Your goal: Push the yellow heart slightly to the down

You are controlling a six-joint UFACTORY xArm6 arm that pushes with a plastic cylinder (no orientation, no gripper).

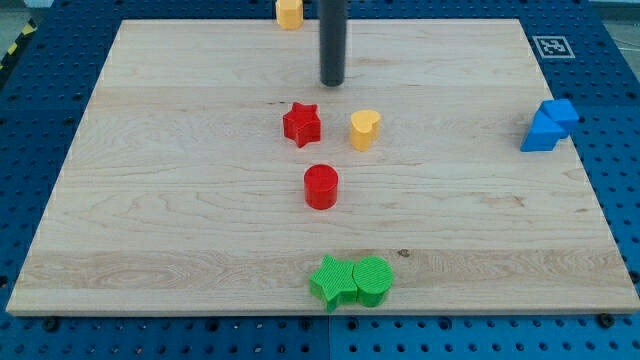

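The yellow heart lies near the middle of the wooden board. My tip is the lower end of the dark rod and stands above the heart in the view, a little to its left, apart from it. The red star lies just left of the heart. The tip touches no block.
A red cylinder lies below the star. A green star and a green cylinder touch at the board's bottom edge. A second yellow block sits at the top edge. Two blue blocks sit at the right edge.
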